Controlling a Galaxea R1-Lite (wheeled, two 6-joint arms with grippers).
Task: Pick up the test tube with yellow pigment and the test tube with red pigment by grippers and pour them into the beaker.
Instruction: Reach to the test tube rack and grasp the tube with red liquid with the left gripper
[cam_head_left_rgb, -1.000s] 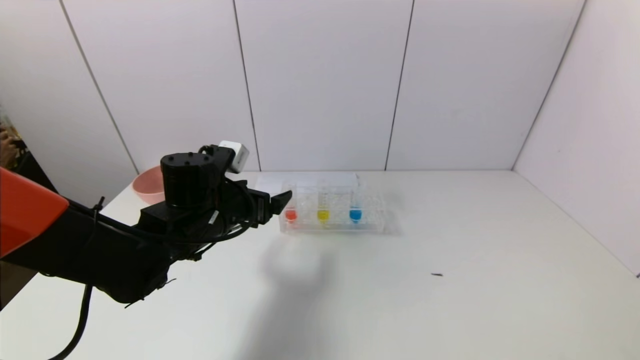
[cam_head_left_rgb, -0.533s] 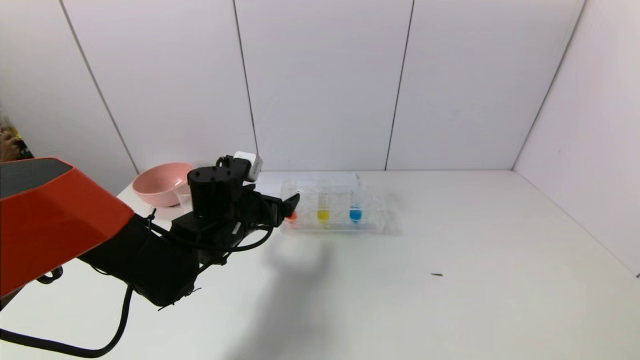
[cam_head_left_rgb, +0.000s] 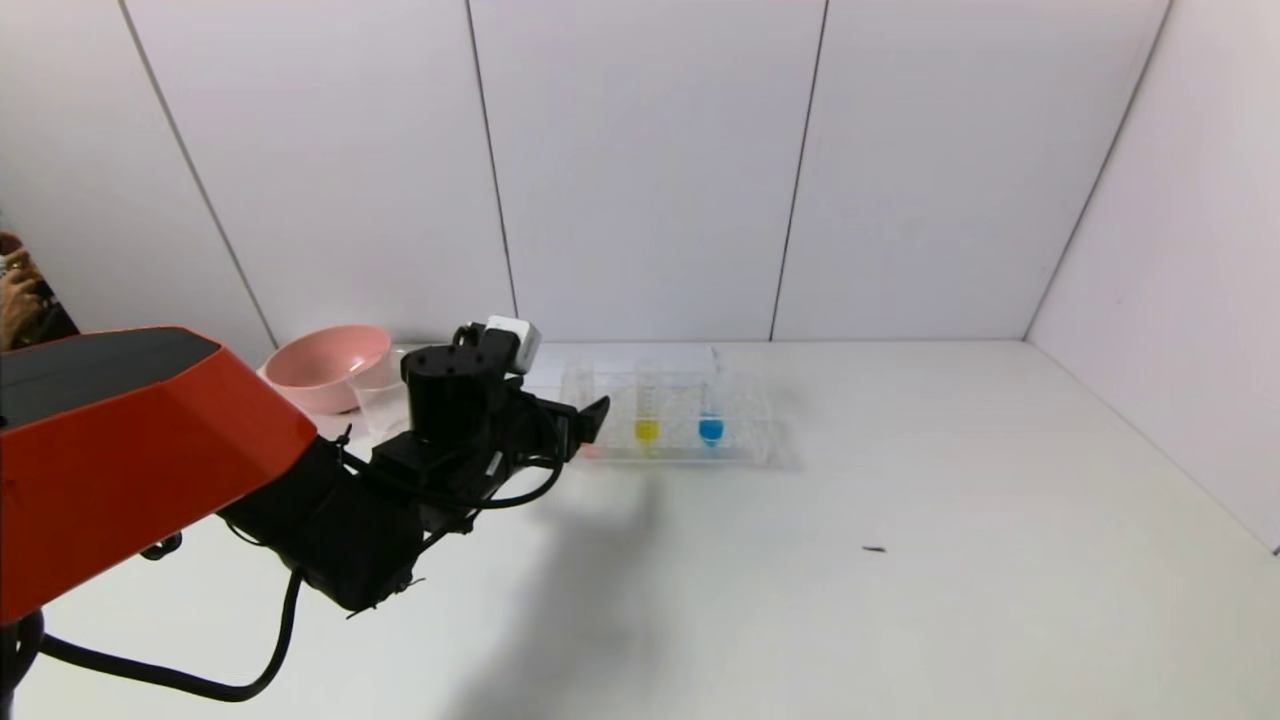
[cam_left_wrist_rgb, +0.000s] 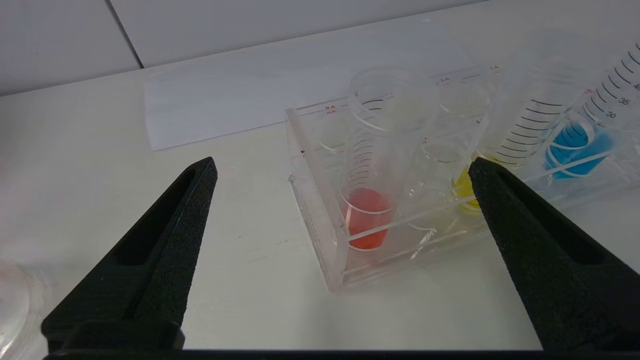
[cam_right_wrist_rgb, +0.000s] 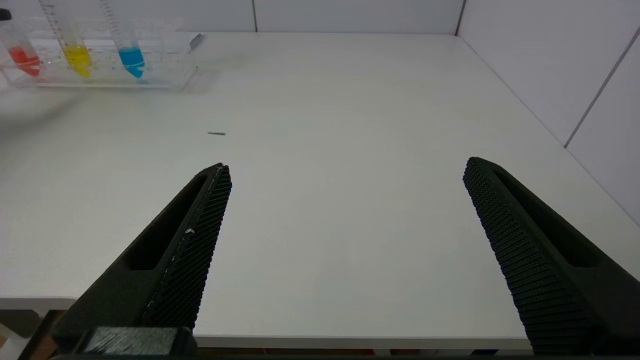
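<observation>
The test tube with red pigment (cam_left_wrist_rgb: 367, 215) stands upright in the end slot of a clear rack (cam_left_wrist_rgb: 320, 215). The test tube with yellow pigment (cam_head_left_rgb: 647, 430) stands in the rack's middle. My left gripper (cam_left_wrist_rgb: 342, 162) is open, low over the table just in front of the rack's red end; the red tube lies ahead between the spread fingers, untouched. In the head view the left gripper (cam_head_left_rgb: 590, 415) hides the red liquid. The clear beaker (cam_head_left_rgb: 378, 400) stands by the pink bowl, behind the left arm. My right gripper (cam_right_wrist_rgb: 347, 165) is open and empty at the table's near edge.
A tube with blue liquid (cam_head_left_rgb: 711, 428) fills the rack's right slot. A pink bowl (cam_head_left_rgb: 325, 365) sits at the back left by the wall. A white paper sheet (cam_left_wrist_rgb: 225, 100) lies behind the rack. A small dark speck (cam_head_left_rgb: 874, 549) lies on the table.
The left arm has moved forward and right toward the rack's red end, so its tip now covers the red liquid in the head view. The beaker has come into sight behind it.
</observation>
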